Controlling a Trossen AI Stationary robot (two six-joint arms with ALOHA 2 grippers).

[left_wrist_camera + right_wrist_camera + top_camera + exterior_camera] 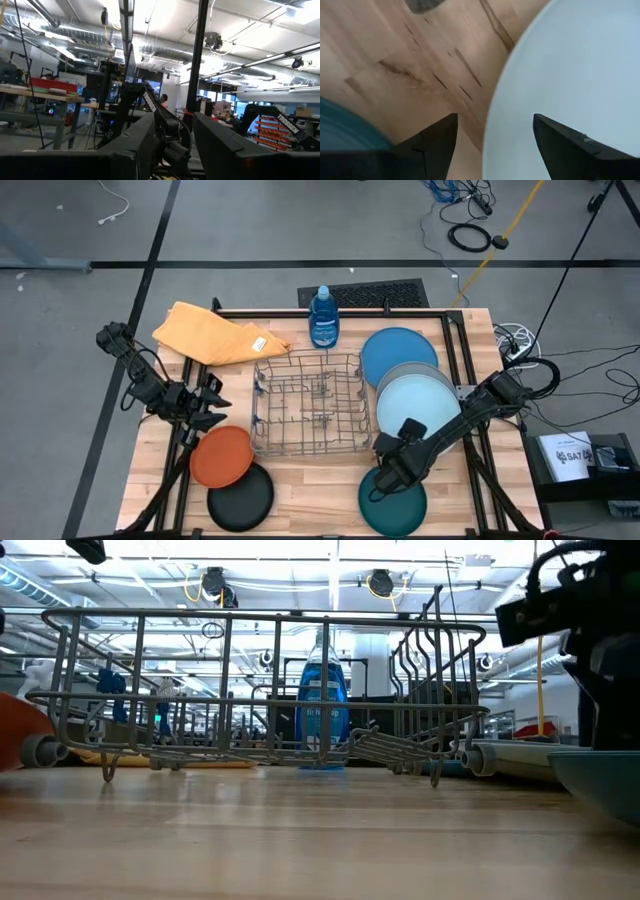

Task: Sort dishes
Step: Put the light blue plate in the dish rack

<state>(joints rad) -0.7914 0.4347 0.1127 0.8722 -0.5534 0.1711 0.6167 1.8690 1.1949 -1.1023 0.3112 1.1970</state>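
From overhead, the right gripper [392, 465] hangs low between the light blue plate [417, 408] just behind it and the dark teal plate [392, 502] just in front of it; the empty wire rack [306, 401] sits close beside it toward the table's middle. Beyond the light blue plate, overlapping away from the claw, lie the grey plate [420, 372] and the blue plate [398, 352]. The left gripper [208, 408] waits across the table, the orange plate [222, 455] and black plate [240, 497] just ahead of it. At table level, the rack [260, 700] stands bare, the teal plate's rim [598, 780] at the far edge. The left wrist camera looks out into the room past its fingers [135, 145], which stand apart on nothing. The right wrist camera shows its claw [495, 132] spread wide, straddling the light blue plate's edge [570, 75] with bare wood [395, 60] beside it. The step looks like the first pick; next it likely must settle one finger under that rim and pinch without sliding the plate.
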